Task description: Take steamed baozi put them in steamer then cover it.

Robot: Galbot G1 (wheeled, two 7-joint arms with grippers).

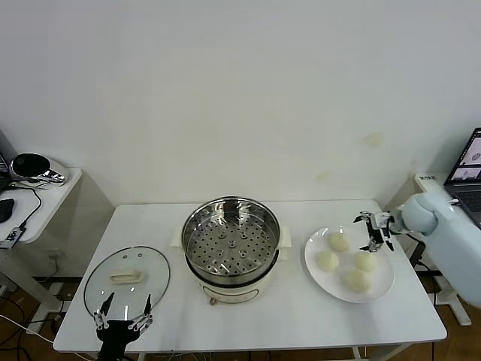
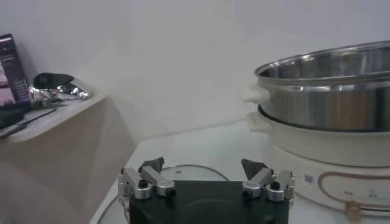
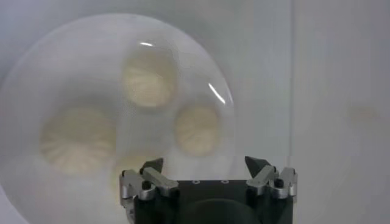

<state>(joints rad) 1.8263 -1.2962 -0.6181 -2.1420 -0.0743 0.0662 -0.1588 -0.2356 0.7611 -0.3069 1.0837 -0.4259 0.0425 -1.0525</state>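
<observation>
Four cream-white baozi lie on a white plate [image 1: 379, 286] at the table's right: one far [image 1: 339, 241], one left [image 1: 326, 261], one right [image 1: 367, 261], one near [image 1: 356, 280]. My right gripper [image 1: 373, 232] hovers open and empty over the plate's far right edge. In the right wrist view [image 3: 204, 163] it is above the baozi [image 3: 198, 129]. The steel steamer [image 1: 231, 248] stands at the centre with its perforated tray bare. The glass cover [image 1: 126, 280] lies flat on the table to the steamer's left. My left gripper [image 1: 122, 316] is open and empty at the cover's near edge [image 2: 189, 173].
A side table with a shiny black and silver object [image 1: 34, 167] and cables stands left of the white table. A laptop [image 1: 470, 169] sits on a stand at the far right. The steamer [image 2: 329, 97] rises close beside my left gripper [image 2: 204, 164].
</observation>
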